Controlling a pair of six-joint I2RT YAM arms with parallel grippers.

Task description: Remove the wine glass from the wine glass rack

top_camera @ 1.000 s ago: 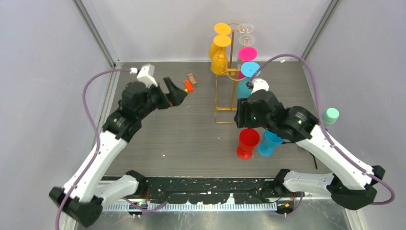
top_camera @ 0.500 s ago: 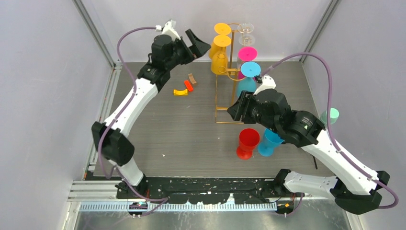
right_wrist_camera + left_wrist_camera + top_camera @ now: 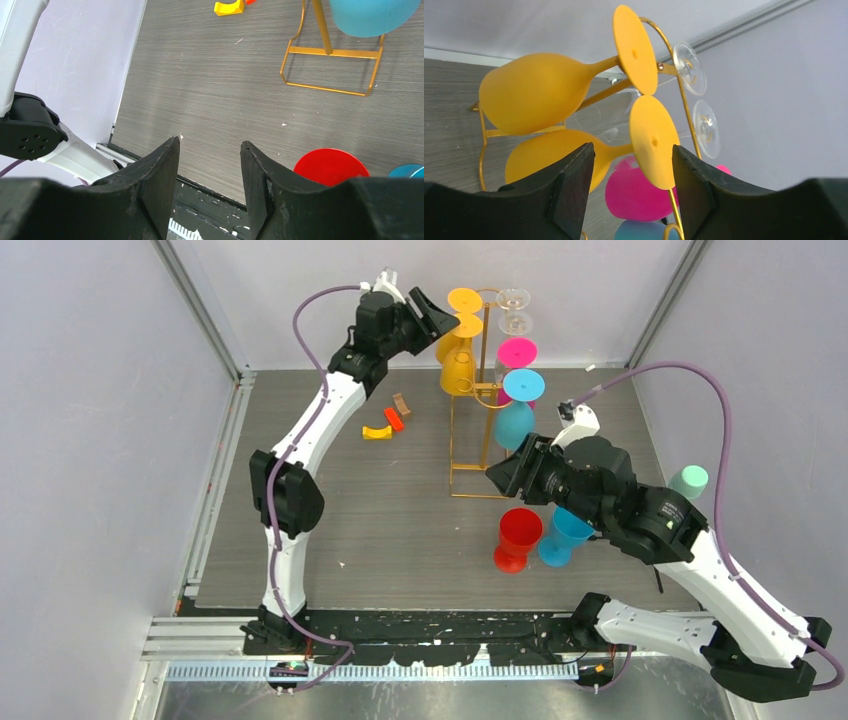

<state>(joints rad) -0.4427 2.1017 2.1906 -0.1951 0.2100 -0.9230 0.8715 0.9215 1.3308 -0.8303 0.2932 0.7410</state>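
You are finding nothing to read here: no lettering, label, brand mark, number or sign is showing legibly in any of the three views.

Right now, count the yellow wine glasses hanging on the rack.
2. The upper yellow wine glass hangs above the lower yellow wine glass, both on the gold wire rack, left-arm side. None appears hidden.
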